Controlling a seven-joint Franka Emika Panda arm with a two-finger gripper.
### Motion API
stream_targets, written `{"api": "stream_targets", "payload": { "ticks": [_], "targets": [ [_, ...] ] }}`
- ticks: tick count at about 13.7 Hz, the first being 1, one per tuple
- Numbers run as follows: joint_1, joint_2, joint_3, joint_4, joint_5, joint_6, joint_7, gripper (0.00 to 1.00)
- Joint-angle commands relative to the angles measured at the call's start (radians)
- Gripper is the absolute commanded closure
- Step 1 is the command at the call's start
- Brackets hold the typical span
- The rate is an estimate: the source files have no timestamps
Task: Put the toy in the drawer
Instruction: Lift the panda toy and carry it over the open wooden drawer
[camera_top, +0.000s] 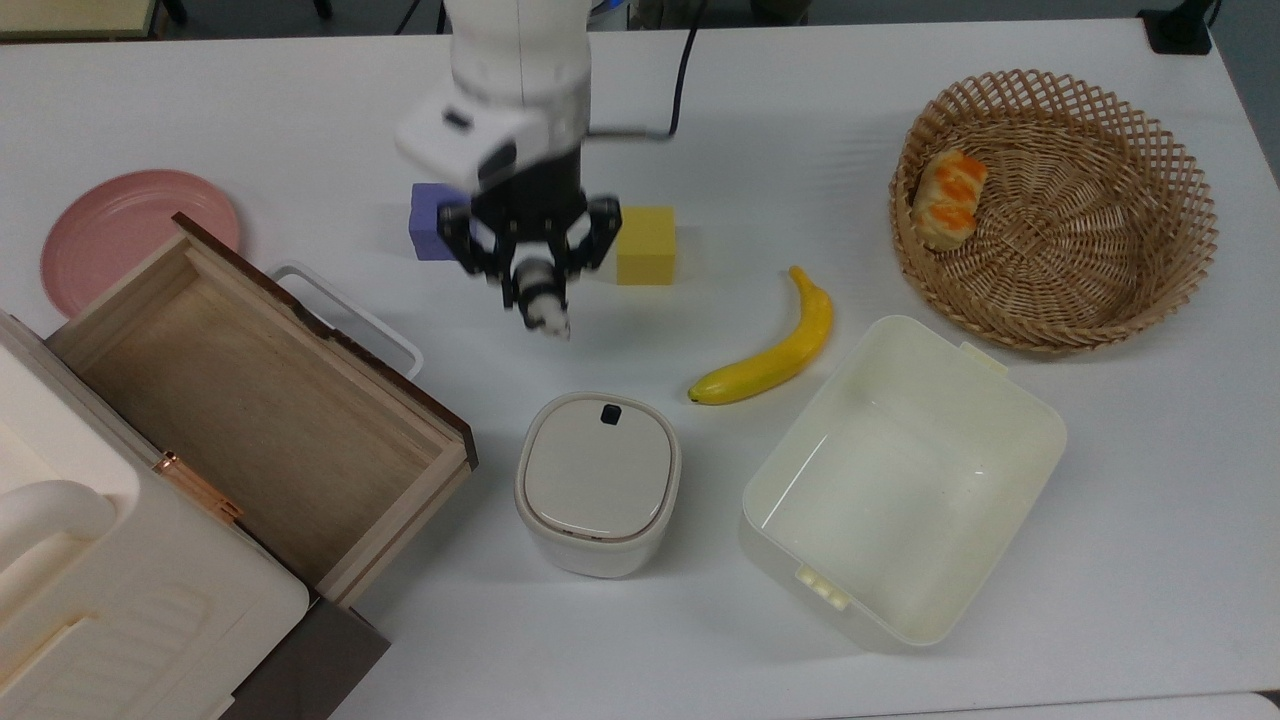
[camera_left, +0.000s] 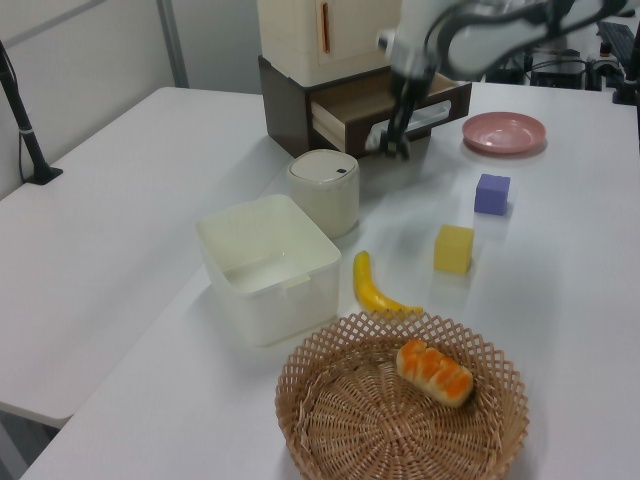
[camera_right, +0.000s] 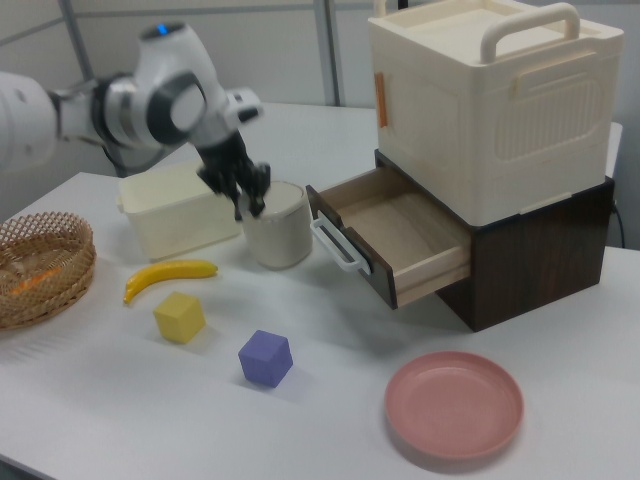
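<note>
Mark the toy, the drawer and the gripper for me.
toy (camera_top: 541, 300), top view, its body below the fingers
drawer (camera_top: 250, 400), top view, bare wooden floor inside
gripper (camera_top: 535, 278), top view, midway between the fingertips
</note>
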Motion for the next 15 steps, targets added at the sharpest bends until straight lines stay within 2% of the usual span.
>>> {"api": "stream_targets", "payload": {
  "ticks": [1,4,6,10,13,15],
  "targets": [
    [0.008,-0.063,-0.008,0.099,0.042,-0.039,0.007,1.0],
    [-0.013,-0.051,-0.037,0.161,0.028,0.016,-0.021,1.0],
    [-0.024,-0.026,-0.084,0.158,0.025,0.143,-0.041,1.0],
    [-0.094,0.113,-0.087,0.162,0.002,0.278,-0.033,1.0],
    [-0.11,0.213,-0.132,0.156,0.013,0.356,-0.026,1.0],
    [-0.111,0.241,-0.152,0.155,0.02,0.39,-0.022,1.0]
  ]
}}
